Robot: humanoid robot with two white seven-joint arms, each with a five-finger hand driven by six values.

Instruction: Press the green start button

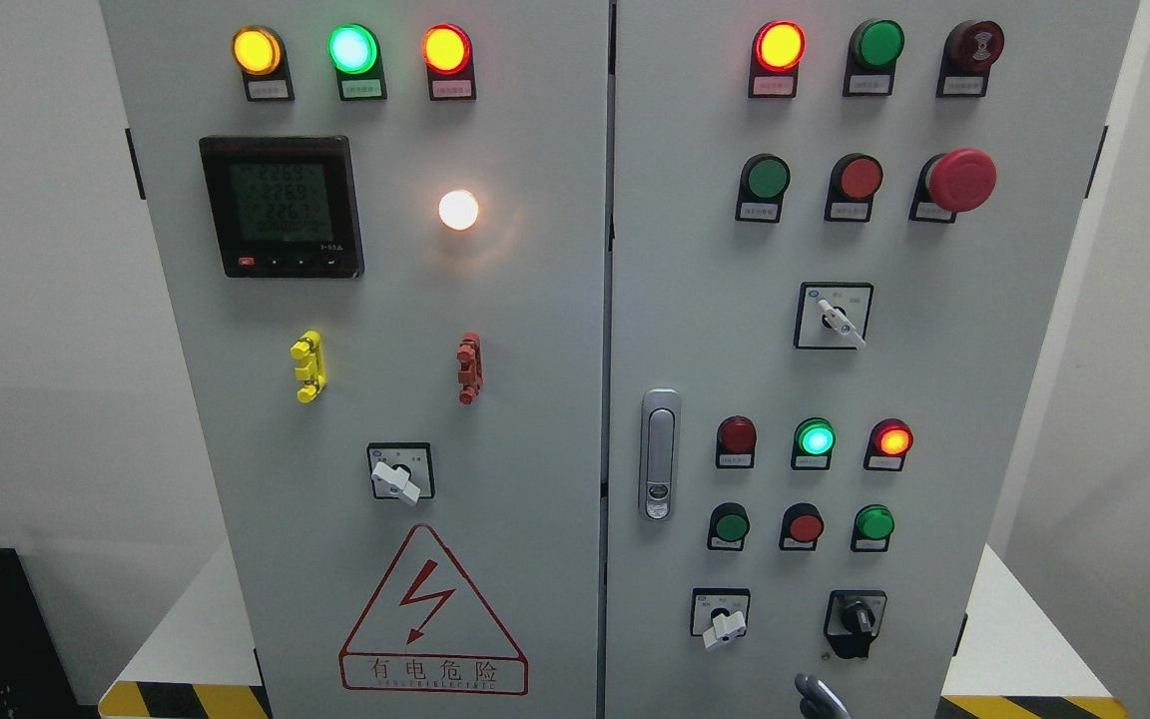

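A grey electrical cabinet has two doors. The right door [944,330] carries green push buttons: one in the upper row [768,178], two in the lower row [732,524] [874,522]. A lit green lamp [816,438] sits above the lower row, and an unlit green lamp [878,44] is at the top. A small grey part of my right hand [820,699] shows at the bottom edge, below the lower buttons and touching none of them. The left arm is out of view.
Red push buttons [861,177] [806,526] sit next to the green ones. A red mushroom emergency stop [961,180] stands out at the upper right. Rotary switches [840,322] [723,621] [857,619] and a door handle [659,454] are near.
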